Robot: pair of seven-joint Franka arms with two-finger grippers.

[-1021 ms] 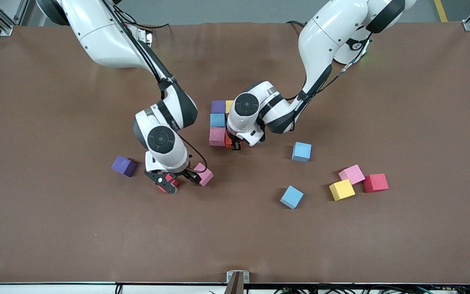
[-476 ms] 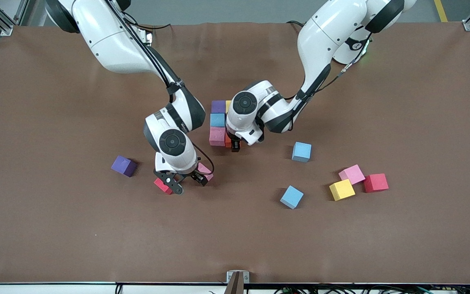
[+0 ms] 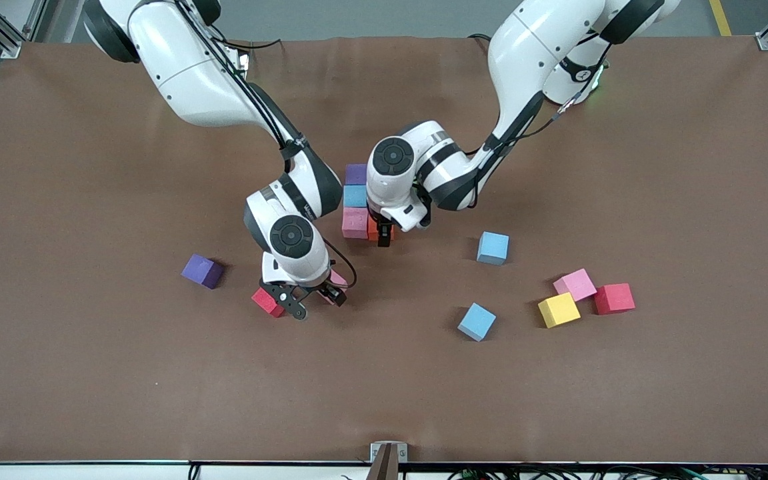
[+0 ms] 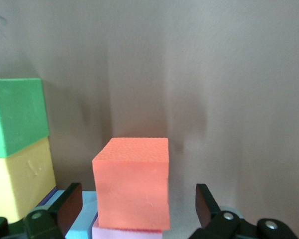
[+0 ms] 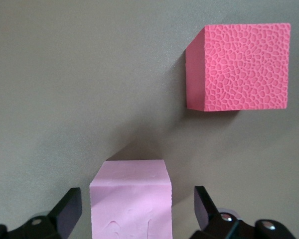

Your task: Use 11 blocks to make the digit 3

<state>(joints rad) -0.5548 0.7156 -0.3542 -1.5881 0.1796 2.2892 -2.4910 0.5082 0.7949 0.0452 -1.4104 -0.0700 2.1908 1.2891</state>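
Observation:
My left gripper (image 3: 383, 237) stands open around the orange block (image 4: 132, 181), with a gap on each side. That block sits beside a pink block (image 3: 355, 223) in a column with a light blue block (image 3: 355, 196) and a purple block (image 3: 356, 174). A green block (image 4: 17, 114) and a yellow block (image 4: 20, 174) adjoin it. My right gripper (image 3: 318, 303) is open, straddling another pink block (image 5: 130, 199) without touching it. A loose purple block (image 3: 202, 271) lies toward the right arm's end.
A red cube (image 3: 267, 301) lies close beside the right gripper. Toward the left arm's end lie two light blue blocks (image 3: 493, 248) (image 3: 477, 322), a pink block (image 3: 575, 285), a yellow block (image 3: 559, 310) and a second red cube (image 3: 614, 298).
The left gripper has opened and let go of the orange block. The right gripper, still open, has shifted from the red cube over to the pink block.

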